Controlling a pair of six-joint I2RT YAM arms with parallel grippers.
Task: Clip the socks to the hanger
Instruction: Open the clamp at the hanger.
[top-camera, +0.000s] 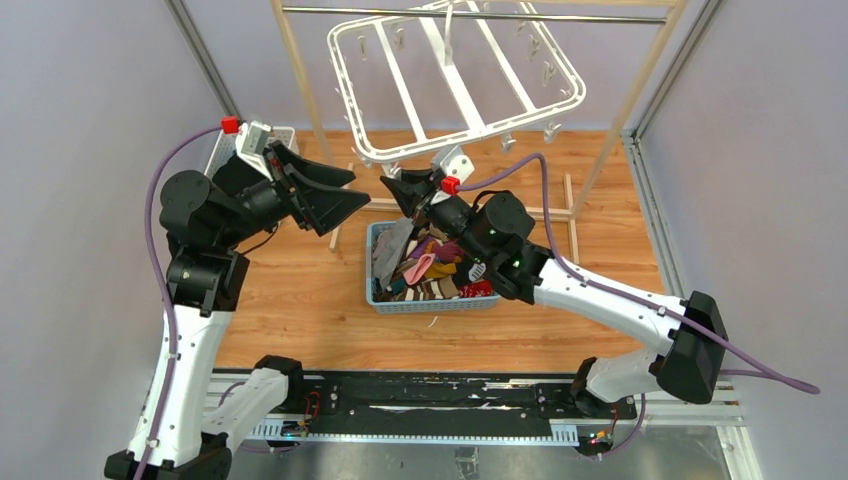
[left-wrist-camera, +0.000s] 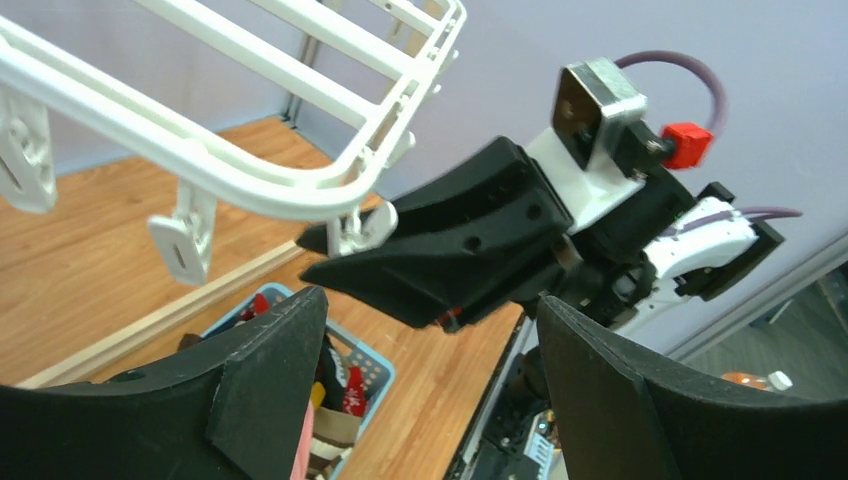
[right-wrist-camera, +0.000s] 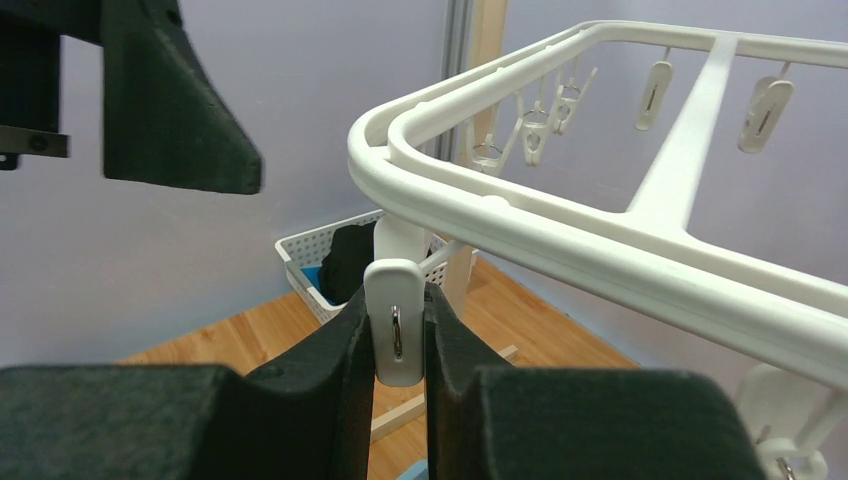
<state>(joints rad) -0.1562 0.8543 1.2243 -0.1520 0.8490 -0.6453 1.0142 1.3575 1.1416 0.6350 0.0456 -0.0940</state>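
Bright even diffuse lighting, soft shadows on wooden tabletop (top-camera: 300, 300), top view sharp, right gripper fingers (right-wrist-camera: 150, 420) blurred near lens

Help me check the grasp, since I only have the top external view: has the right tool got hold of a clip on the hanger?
Observer: Yes. The right wrist view shows the right tool shut on a white clip hanging at the hanger corner.
Operator: Is the left tool carrying anything?
Observer: No. The left wrist view shows it open, with nothing between its tips.
Operator: What is in the white basket beyond the left tool?
Observer: A black garment, per the right wrist view.
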